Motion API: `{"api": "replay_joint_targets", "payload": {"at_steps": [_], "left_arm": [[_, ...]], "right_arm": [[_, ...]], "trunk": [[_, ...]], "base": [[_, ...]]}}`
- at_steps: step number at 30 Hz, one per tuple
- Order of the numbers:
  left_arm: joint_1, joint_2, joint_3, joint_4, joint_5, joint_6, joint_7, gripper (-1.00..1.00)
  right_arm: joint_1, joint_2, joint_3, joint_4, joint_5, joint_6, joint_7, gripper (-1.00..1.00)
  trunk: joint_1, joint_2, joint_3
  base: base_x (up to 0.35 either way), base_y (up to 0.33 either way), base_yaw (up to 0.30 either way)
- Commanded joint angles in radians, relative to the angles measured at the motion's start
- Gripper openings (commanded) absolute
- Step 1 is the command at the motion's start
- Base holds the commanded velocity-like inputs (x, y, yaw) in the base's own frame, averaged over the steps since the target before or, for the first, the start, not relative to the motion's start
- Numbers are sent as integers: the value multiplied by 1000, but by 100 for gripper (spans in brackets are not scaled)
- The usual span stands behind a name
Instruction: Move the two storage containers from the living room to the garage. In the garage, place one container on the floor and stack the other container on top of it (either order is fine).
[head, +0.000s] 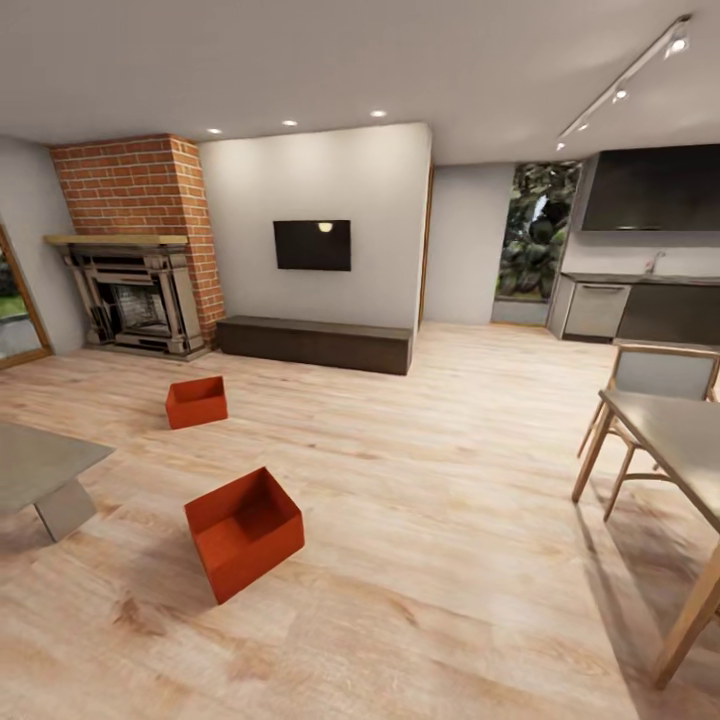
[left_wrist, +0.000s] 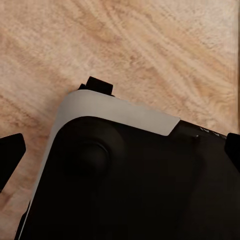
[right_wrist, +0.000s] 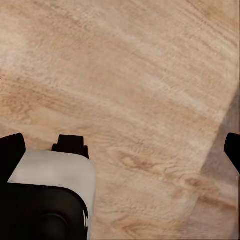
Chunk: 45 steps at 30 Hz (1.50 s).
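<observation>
From my head camera I look across the living room's light wood-plank flooring (head: 450, 480). At the far left a wood-framed glass door (head: 18, 300) stands beside the red-brick fireplace (head: 140, 250). Below that, near my left edge, a corner of the glass table (head: 45, 465) juts in. The two storage containers sit on the planks, both upright and open-topped, well apart from each other: the far container (head: 197, 401) lies in front of the fireplace, and the near container (head: 243, 532) rests closer to me, turned at an angle, just right of the glass table. Behind them the long low dark cabinet (head: 315, 343) runs along the wall under a black wall screen (head: 312, 245). Farther right is a window with greenery (head: 538, 232), then a kitchen counter (head: 640, 300), and at the right edge a chair (head: 655, 400) tucked at a dining surface (head: 680, 440).

My left tool (left_wrist: 120, 150) hangs over bare planks with my base's rounded body beneath it; dark fingertips (left_wrist: 11, 155) show at opposite edges, spread wide, holding nothing. My right tool (right_wrist: 120, 150) likewise hangs over the planks, its fingertips (right_wrist: 12, 150) far apart and empty.
</observation>
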Motion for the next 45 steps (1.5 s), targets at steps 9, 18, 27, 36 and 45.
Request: {"api": "replay_joint_targets", "payload": {"at_steps": [9, 18, 27, 36, 45], "left_arm": [[0, 0, 2, -2, 5, 7, 2, 100], [0, 0, 2, -2, 5, 7, 30, 100], [0, 0, 2, -2, 5, 8, 30, 100], [0, 0, 2, -2, 3, 4, 30, 100], [0, 0, 2, -2, 4, 5, 30, 100]], "right_arm": [[-1, 0, 8, 3, -9, -5, 0, 100], [-1, 0, 8, 3, -9, -4, 0, 100], [-1, 0, 8, 3, -9, -4, 0, 100], [-1, 0, 8, 3, -9, -4, 0, 100], [-1, -3, 10, 3, -3, -6, 0, 100]], "trunk": [[1, 0, -1], [1, 0, -1], [1, 0, -1], [1, 0, -1], [1, 0, -1]], "base": [[326, -77, 269], [326, -76, 270], [326, -76, 270], [307, -144, 270], [293, -202, 94]]}}
